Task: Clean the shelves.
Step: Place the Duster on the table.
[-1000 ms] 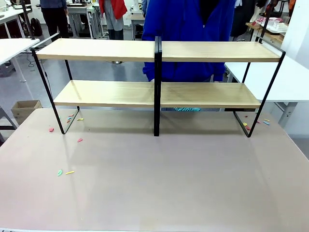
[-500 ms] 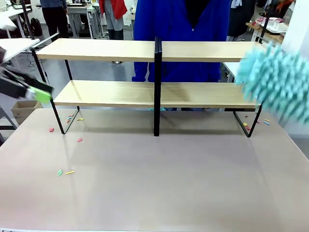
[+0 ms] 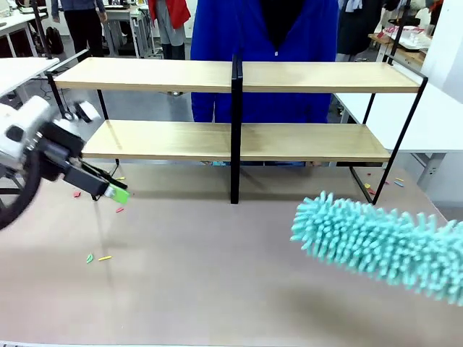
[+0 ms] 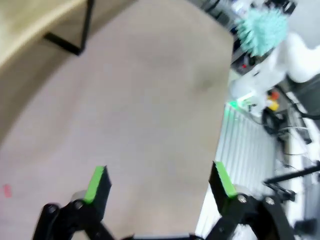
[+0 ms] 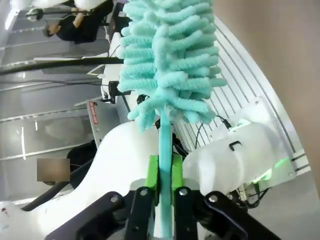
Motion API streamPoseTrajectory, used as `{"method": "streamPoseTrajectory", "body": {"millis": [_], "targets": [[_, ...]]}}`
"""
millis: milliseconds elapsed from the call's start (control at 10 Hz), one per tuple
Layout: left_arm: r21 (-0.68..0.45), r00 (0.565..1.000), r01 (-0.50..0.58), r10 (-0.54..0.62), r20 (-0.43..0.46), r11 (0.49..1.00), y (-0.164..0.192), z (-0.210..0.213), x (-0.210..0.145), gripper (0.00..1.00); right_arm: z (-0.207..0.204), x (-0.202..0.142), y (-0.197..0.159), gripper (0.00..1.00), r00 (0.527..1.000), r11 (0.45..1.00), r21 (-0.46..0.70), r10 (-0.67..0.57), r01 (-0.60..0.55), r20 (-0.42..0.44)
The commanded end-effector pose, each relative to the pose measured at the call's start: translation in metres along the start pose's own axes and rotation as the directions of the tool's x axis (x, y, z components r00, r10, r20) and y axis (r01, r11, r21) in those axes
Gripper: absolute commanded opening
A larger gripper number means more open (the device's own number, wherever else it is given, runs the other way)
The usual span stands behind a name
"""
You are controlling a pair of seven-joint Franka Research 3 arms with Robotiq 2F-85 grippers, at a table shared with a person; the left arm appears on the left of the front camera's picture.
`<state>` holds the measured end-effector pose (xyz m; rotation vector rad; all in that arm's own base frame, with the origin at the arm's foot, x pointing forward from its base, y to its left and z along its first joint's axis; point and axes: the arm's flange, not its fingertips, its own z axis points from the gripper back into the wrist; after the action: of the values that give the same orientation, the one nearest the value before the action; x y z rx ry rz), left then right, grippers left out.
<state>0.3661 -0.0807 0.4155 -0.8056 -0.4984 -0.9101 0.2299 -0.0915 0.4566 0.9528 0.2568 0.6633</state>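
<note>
The shelves are two pale wooden boards, an upper one [image 3: 145, 74] and a lower one [image 3: 173, 139], in a black metal rack at the back of the tan tabletop [image 3: 217, 282]. A fluffy teal duster [image 3: 376, 242] hangs low over the table's right front, well short of the rack. My right gripper [image 5: 164, 175] is shut on its thin teal handle, the head [image 5: 170, 60] standing beyond the fingers. My left gripper [image 3: 112, 191] hovers by the rack's left leg, below the lower board. It is open with nothing between its green pads [image 4: 97, 182].
A person in a blue coat [image 3: 260, 43] stands right behind the rack. Small coloured scraps lie on the table at the left [image 3: 90, 257] and by the rack's right leg [image 3: 398, 182]. A white table [image 3: 441, 123] adjoins at the right.
My left arm has come in from the left and dropped toward the rack's left leg. The duster has swung down from the rack's right end to over the table. The person has shifted left.
</note>
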Motion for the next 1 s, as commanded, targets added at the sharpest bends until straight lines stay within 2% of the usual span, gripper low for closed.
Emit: {"method": "streamPoseTrajectory", "body": {"millis": [0,100,200,300,400,500,600,700,800,900], "targets": [[-0.006,0.999,-0.035,0.034,-0.023,0.999,-0.031,-0.033,-0.062,1.0,-0.006,0.012,-0.013,0.12,1.0,1.0,-0.009,-0.018,0.018,-0.011],[-0.081,0.986,-0.16,0.155,-0.065,0.984,-0.028,-0.044,-0.068,1.0,-0.004,0.014,-0.024,0.12,1.0,1.0,0.01,-0.015,0.015,-0.001],[-0.011,0.967,-0.159,0.153,-0.204,0.987,-0.029,-0.042,-0.066,1.0,0.001,0.015,-0.038,0.12,0.999,0.999,-0.032,-0.041,0.042,0.03],[-0.035,0.994,-0.1,0.098,-0.046,0.994,0.015,-0.032,-0.022,1.0,0.007,0.015,-0.047,0.12,0.997,0.998,-0.05,-0.045,0.048,0.059],[-0.035,0.994,-0.1,0.098,-0.046,0.994,0.015,-0.032,-0.022,1.0,0.011,0.018,-0.055,0.12,0.994,0.996,-0.058,-0.055,0.061,0.097],[-0.036,0.981,-0.155,0.15,-0.125,0.987,0.02,-0.048,-0.035,1.0,0.008,0.027,-0.064,0.12,0.993,0.996,-0.064,-0.058,0.065,0.106],[-0.086,0.977,-0.207,0.202,-0.065,0.974,0.026,-0.053,-0.038,1.0,0.0,0.032,-0.066,0.12,0.993,0.994,-0.082,-0.066,0.074,0.094],[-0.135,0.956,-0.29,0.294,0.01,0.947,0.027,-0.06,-0.048,1.0,-0.008,0.039,-0.071,0.12,0.994,0.992,-0.098,-0.071,0.079,0.082],[-0.127,0.941,-0.328,0.336,0.043,0.936,0.028,-0.059,-0.056,1.0,-0.013,0.046,-0.074,0.12,0.993,0.99,-0.111,-0.082,0.091,0.083],[-0.111,0.917,-0.368,0.38,0.121,0.923,0.032,-0.054,-0.059,1.0,-0.015,0.051,-0.076,0.12,0.995,0.992,-0.102,-0.072,0.079,0.076]]}}
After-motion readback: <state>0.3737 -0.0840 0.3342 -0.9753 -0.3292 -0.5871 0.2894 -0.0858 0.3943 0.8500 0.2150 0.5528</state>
